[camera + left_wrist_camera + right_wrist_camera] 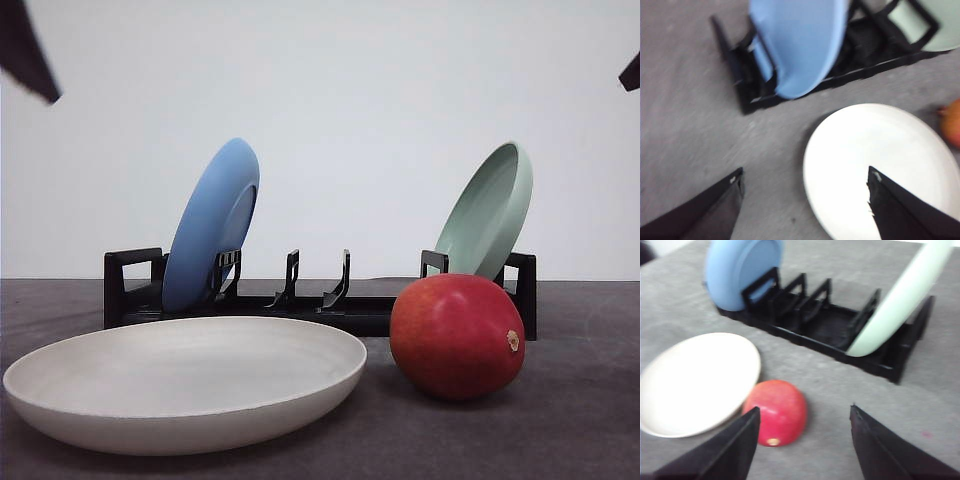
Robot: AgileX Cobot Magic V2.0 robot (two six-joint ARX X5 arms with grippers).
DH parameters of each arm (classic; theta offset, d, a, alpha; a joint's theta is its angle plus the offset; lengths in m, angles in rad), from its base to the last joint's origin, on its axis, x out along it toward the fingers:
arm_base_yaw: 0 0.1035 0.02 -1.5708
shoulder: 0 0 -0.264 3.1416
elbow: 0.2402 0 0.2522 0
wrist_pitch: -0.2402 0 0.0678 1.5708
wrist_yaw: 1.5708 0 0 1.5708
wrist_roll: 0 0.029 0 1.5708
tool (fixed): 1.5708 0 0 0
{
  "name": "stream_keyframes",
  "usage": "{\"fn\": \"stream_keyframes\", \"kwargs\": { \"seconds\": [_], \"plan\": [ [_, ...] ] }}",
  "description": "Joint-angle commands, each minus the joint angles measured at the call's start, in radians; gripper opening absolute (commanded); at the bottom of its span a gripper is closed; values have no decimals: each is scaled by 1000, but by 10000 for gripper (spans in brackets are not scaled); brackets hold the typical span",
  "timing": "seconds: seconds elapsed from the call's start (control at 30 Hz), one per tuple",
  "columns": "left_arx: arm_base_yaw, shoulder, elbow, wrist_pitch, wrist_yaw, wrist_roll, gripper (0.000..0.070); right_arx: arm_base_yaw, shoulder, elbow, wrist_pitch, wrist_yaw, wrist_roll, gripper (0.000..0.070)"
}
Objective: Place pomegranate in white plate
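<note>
The pomegranate (457, 336) is sitting on the table (580, 420), just beside the right edge of the white plate (185, 385), which is lying flat and holding nothing. Behind them a black rack (330, 300) is propping up a blue plate (210, 225) and a green plate (487, 212). The left gripper (805, 200) and right gripper (805, 440) are both hanging above the table with jaws spread wide, gripping nothing.

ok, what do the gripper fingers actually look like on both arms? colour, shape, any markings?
Both look alike. The left gripper has matte black fingers, flat wedges tapering to pointed tips, with small pale scuffs at the tips. The right gripper has the same black tapered fingers, no clear markings. In the front view, dark arm parts sit at the top corners. No cables or labels are visible.
</note>
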Motion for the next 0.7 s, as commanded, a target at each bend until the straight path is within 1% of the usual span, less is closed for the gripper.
{"fn": "stream_keyframes", "kwargs": {
  "seconds": [0.0, 0.13, 0.23, 0.3, 0.47, 0.6, 0.67],
  "plan": [
    [26, -1, 2, 3, 9, 10, 475, 8, 21, 26, 3, -12, 72, 360],
    [66, -7, 1, 3, 10, 10, 475, 36, 98, 60, -17, -11, 159, 360],
    [69, -8, 1, 4, 10, 10, 474, 75, 187, 100, -27, -7, 195, 360],
    [69, -8, 1, 4, 10, 10, 474, 105, 254, 132, -36, 10, 200, 360],
    [69, -8, 1, 4, 10, 11, 473, 193, 443, 230, -58, 90, 202, 365],
    [69, -8, 1, 5, 10, 11, 472, 263, 597, 316, -70, 145, 197, 434],
    [69, -8, 1, 7, 10, 11, 472, 292, 666, 350, -68, 164, 188, 449]
  ]
}}
